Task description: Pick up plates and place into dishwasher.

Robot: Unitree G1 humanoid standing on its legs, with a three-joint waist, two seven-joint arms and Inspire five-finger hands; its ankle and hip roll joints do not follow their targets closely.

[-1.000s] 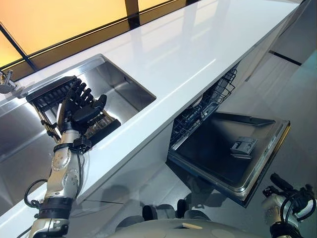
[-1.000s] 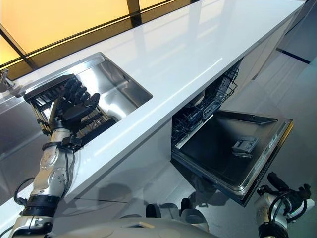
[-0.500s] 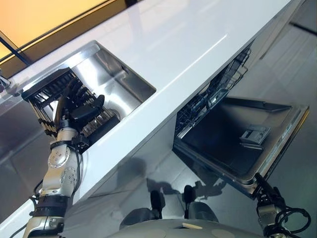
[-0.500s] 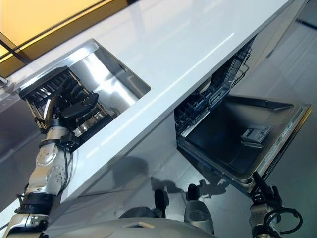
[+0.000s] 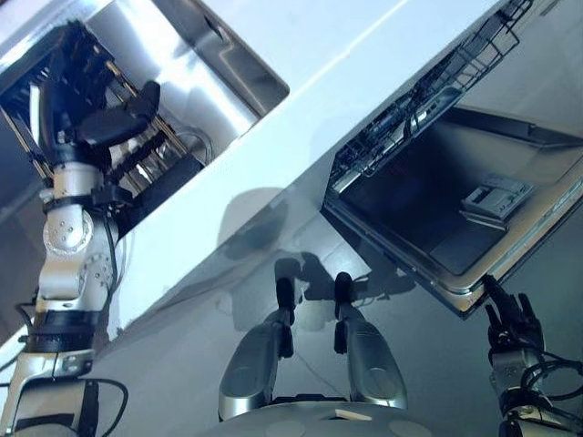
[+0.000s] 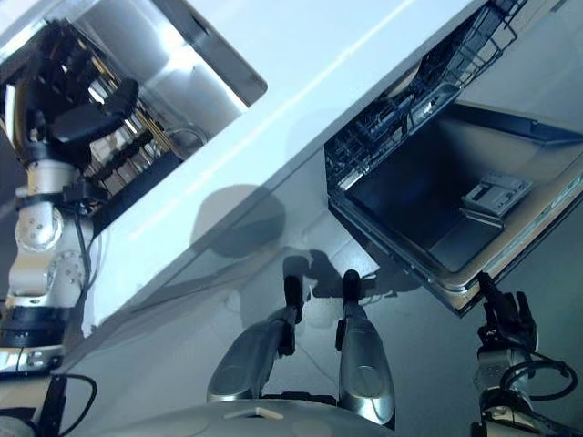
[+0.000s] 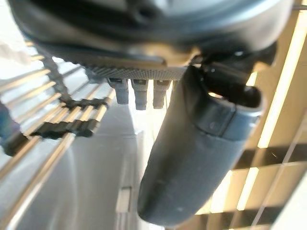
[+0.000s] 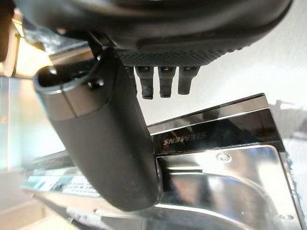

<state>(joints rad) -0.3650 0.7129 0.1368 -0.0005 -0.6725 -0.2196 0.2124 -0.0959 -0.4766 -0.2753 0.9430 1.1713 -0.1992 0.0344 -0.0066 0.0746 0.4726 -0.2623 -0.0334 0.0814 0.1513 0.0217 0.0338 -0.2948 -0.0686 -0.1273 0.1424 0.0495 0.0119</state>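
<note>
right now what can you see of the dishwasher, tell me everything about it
The dishwasher sits under the white counter with its door dropped open, near level. The door's inner face looks like stainless steel, dark in shade, with a grey detergent compartment set in it. A dark wire rack shows inside the opening. The edge of a pale dish is visible in it. The right hand hangs right at the door's front corner, a fingertip touching its edge.

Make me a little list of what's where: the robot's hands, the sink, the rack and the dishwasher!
left hand: at the rack in the sink, fingers among its wires
right hand: low by the open door's front corner, fingers straight, holding nothing
rack: dark wire rack, sits inside the sink
sink: steel, set in the white counter
dishwasher: under the counter, door folded down open
basket: wire basket inside the dishwasher
plates: edge of a pale dish shows in the dishwasher
</note>
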